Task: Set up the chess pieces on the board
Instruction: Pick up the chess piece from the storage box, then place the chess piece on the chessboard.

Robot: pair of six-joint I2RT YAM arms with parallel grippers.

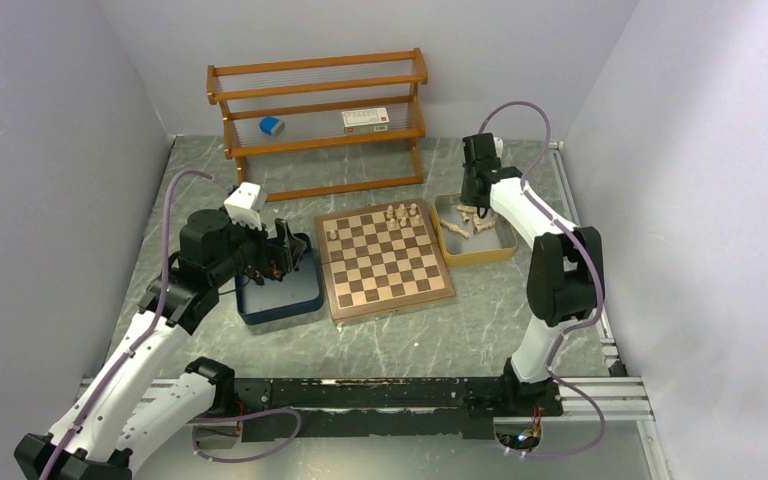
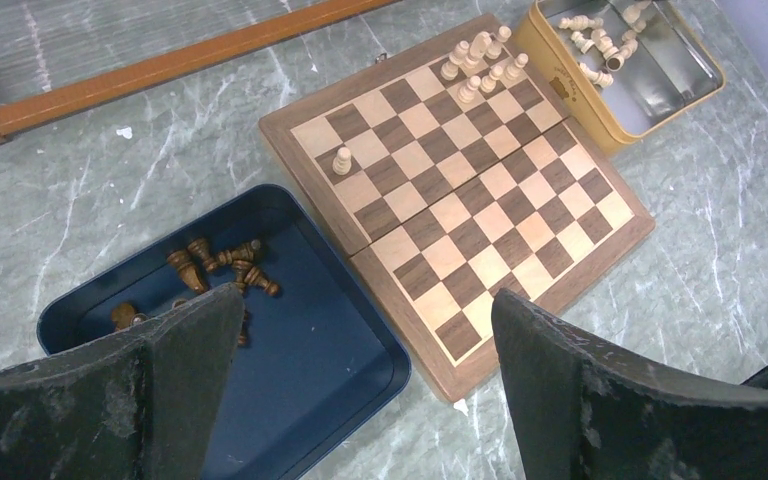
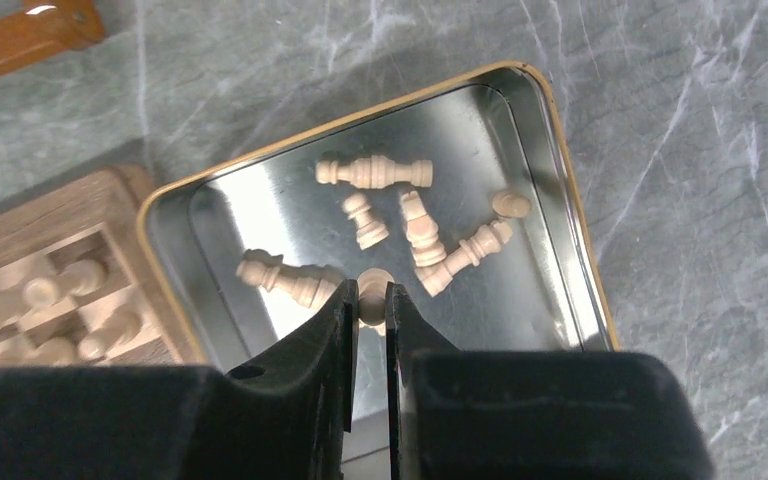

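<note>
**Top view.** The board [image 1: 385,265] lies on the table [image 1: 460,335] between a navy tray [image 1: 282,308] on the left and a yellow tray [image 1: 482,259] on the right. A cluster of cream pieces [image 1: 400,213] stands at its far right corner, with one more standing alone at the far left. The right claw [image 1: 474,206] rises above the yellow tray. The left claw [image 1: 286,257] hangs over the navy tray.

**Left wrist view.** The left claw's jaws stand wide apart and hold nothing. Below them the dark pieces [image 2: 215,262] lie tumbled in the navy tray. None is on the board.

**Right wrist view.** The right claw's jaws are pinched on the rounded head of one cream piece [image 3: 374,285], lifted above the yellow tray. Several others lie toppled below it.

**Step in hand.** This is judged to be the pick-up of a cream piece. The next move calls for a carry clear of the tray wall. The piece then goes upright onto a free square by the cluster, without knocking its neighbours.
</note>
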